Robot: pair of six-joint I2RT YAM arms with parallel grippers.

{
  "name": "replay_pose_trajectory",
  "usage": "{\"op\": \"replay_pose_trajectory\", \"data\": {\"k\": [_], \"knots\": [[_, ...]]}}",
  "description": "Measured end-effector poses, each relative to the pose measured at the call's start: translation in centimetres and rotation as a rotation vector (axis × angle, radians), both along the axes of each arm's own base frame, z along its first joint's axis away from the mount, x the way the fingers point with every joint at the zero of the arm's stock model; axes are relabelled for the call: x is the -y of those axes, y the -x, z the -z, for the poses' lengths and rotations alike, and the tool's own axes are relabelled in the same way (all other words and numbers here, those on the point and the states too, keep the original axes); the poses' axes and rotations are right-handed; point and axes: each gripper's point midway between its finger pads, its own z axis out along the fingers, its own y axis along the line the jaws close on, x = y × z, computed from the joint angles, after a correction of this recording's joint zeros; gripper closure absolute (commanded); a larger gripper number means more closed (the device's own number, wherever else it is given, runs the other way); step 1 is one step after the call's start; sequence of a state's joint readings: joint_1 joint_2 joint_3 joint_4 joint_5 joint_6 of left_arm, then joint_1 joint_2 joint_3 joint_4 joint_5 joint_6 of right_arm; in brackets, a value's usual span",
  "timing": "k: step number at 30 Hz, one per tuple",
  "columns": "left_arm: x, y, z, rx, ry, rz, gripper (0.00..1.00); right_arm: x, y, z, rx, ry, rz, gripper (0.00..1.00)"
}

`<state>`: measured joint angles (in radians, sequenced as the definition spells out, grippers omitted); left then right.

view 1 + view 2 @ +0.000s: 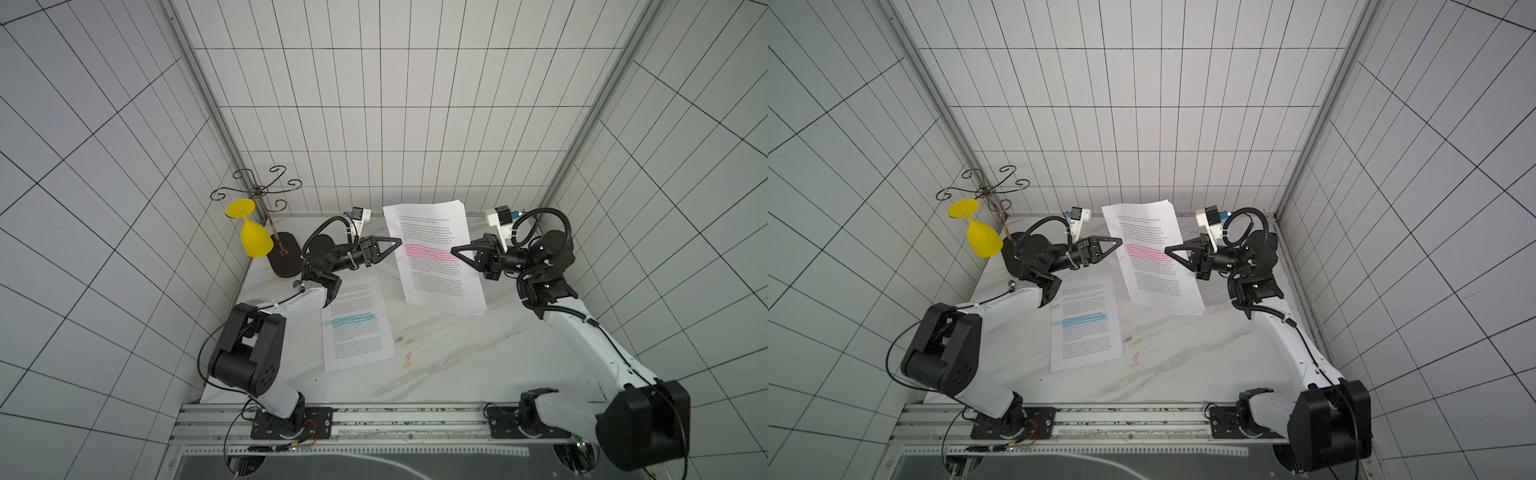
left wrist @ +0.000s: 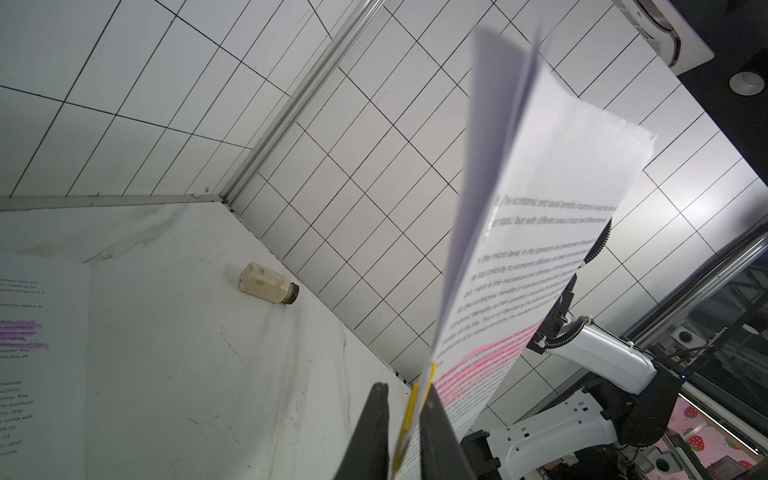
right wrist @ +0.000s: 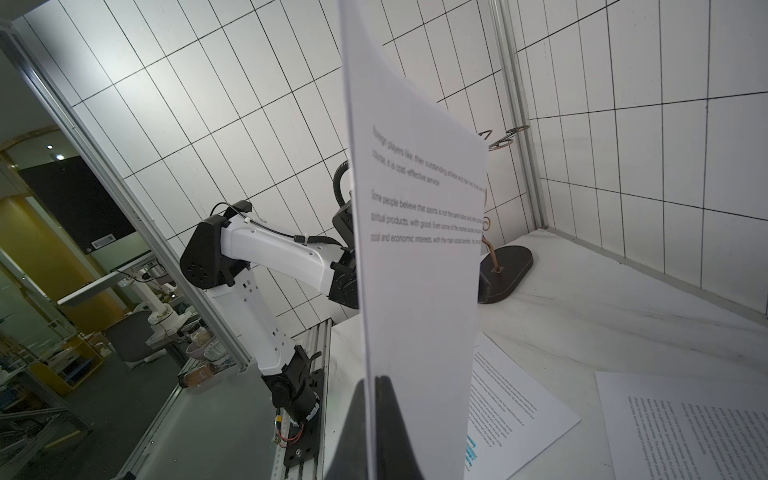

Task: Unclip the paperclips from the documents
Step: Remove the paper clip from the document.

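Left fingers (image 1: 395, 241) nearly closed around yellow clip (image 2: 409, 415) on sheaf (image 1: 436, 257) edge; cannot tell if pinched. Right fingers (image 1: 457, 252) clenched on sheaf's opposite edge, sheaf airborne. Risk: pull drags pages from right grip, or fingers slip off wire.

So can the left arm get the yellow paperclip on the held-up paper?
Probably yes: the left gripper has a finger either side of the yellow paperclip; the right gripper holds the paper.
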<state>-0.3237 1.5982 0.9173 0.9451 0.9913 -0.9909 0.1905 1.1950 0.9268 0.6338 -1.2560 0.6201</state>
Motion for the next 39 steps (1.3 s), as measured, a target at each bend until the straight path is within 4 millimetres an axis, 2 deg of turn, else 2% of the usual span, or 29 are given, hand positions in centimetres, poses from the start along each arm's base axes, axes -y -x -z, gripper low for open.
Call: {"op": "replay_pose_trajectory", "data": {"k": [4, 8, 10, 17, 19, 21, 23, 25, 26, 39], "knots": [[-0.12, -0.04, 0.28, -0.011, 0.005, 0.001, 0.92, 0.00, -0.02, 0.04, -0.002, 0.000, 0.001, 1.00], [-0.31, -0.08, 0.19, -0.011, 0.011, -0.002, 0.82, 0.00, -0.02, 0.06, -0.002, 0.000, 0.001, 1.00], [-0.46, -0.19, 0.19, -0.016, 0.013, -0.006, 0.81, 0.00, -0.01, 0.08, -0.002, 0.000, 0.000, 1.00], [-0.64, -0.32, -0.01, -0.017, 0.029, -0.008, 0.86, 0.00, -0.01, 0.08, -0.003, 0.000, 0.000, 1.00], [-0.61, -0.37, 0.04, -0.017, 0.033, -0.006, 0.78, 0.00, -0.01, 0.08, -0.003, 0.000, 0.000, 1.00], [-0.62, -0.49, 0.13, -0.029, 0.039, -0.005, 0.77, -0.01, 0.02, 0.08, -0.003, 0.001, -0.002, 1.00], [-0.72, -0.64, 0.12, -0.034, 0.049, -0.005, 0.80, -0.02, 0.09, 0.11, -0.003, 0.002, -0.006, 1.00], [-0.73, -0.69, 0.08, -0.041, 0.060, -0.002, 0.97, -0.02, 0.13, 0.11, -0.003, 0.003, -0.008, 1.00], [-0.71, -0.74, 0.14, -0.047, 0.064, 0.001, 1.00, -0.02, 0.12, 0.12, -0.003, 0.003, -0.008, 1.00], [-0.82, -0.93, 0.43, -0.058, 0.081, 0.013, 1.00, 0.38, -0.64, 0.34, -0.014, 0.001, 0.019, 1.00]]}}
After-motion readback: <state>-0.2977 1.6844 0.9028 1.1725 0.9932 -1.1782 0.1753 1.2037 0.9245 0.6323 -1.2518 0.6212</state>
